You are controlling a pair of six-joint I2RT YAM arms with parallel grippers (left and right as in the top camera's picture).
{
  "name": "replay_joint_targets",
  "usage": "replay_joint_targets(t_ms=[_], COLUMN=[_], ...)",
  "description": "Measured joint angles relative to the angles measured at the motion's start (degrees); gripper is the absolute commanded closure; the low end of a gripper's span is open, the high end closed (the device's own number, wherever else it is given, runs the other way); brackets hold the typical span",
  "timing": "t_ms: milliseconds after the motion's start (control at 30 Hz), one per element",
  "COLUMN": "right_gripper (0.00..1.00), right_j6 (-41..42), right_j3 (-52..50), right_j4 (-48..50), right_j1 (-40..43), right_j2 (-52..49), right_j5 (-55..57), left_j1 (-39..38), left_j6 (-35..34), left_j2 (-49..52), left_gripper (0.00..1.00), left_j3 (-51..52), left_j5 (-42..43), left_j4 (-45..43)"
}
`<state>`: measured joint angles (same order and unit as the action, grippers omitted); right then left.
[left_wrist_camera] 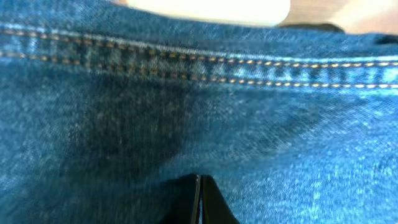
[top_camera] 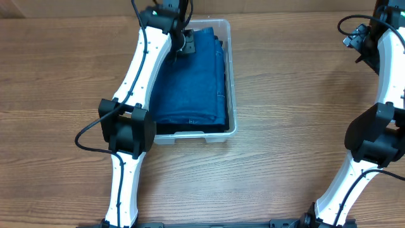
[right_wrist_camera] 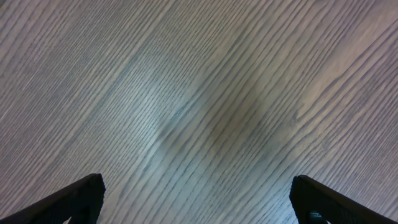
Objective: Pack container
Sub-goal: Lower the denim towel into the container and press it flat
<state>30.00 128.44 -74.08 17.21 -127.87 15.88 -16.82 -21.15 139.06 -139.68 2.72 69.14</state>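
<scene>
The container (top_camera: 232, 82) sits on the wooden surface (top_camera: 291, 126), and the folded jeans (top_camera: 196, 88) lie inside it, filling it almost wall to wall. The left pincer (top_camera: 183, 43) is down on the denim toward the container's far end. Its fingers are drawn together with no gap, and in the wrist view the tips meet (left_wrist_camera: 199, 190) against the cloth just below a double-stitched seam (left_wrist_camera: 205, 61). It reads as a closed pincer pressing down. Whether a pinch of fabric is caught between the tips I cannot tell.

That doubt is the main risk. If a fold is nipped, lifting away would probably drag the top layer up and spoil the fold, or pull it over the container's rim. Pressing hard so near one end could also slide or rock the light bin on the smooth wood. The denim looks about level with the rim along the container's right wall, so it may spring back up.

The right pincer (top_camera: 355, 39) is well apart from the container, off to its right. Its fingers are spread wide over bare wood (right_wrist_camera: 196, 208) and hold nothing. The left arm (top_camera: 136, 82) lies across the container's left side, hiding that wall from the overhead camera, so how the cloth sits there cannot be checked.
</scene>
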Motion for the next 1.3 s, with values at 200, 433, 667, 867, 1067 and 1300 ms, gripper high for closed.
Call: replay_joint_targets(t_ms=[200, 433, 667, 867, 1067, 1300], right_gripper=[0.0, 0.0, 0.0, 0.0, 0.0, 0.0], right_j6=[0.0, 0.0, 0.0, 0.0, 0.0, 0.0], right_j3=[0.0, 0.0, 0.0, 0.0, 0.0, 0.0], right_j4=[0.0, 0.0, 0.0, 0.0, 0.0, 0.0], right_j1=[0.0, 0.0, 0.0, 0.0, 0.0, 0.0], right_j2=[0.0, 0.0, 0.0, 0.0, 0.0, 0.0], right_j5=[0.0, 0.0, 0.0, 0.0, 0.0, 0.0], left_j1=[0.0, 0.0, -1.5, -1.9, -1.9, 0.0], left_j6=[0.4, 0.8, 0.8, 1.8, 3.6, 4.9], left_j2=[-2.0, -2.0, -1.9, 5.6, 6.1, -0.9], left_gripper=[0.96, 0.96, 0.96, 0.96, 0.95, 0.96], left_j3=[6.6, -3.3, -4.7, -3.1, -3.9, -6.3], left_j5=[0.0, 0.5, 3.3, 4.3, 4.6, 2.1], left_j4=[-6.7, -5.4, -7.0, -9.4, -9.3, 0.3])
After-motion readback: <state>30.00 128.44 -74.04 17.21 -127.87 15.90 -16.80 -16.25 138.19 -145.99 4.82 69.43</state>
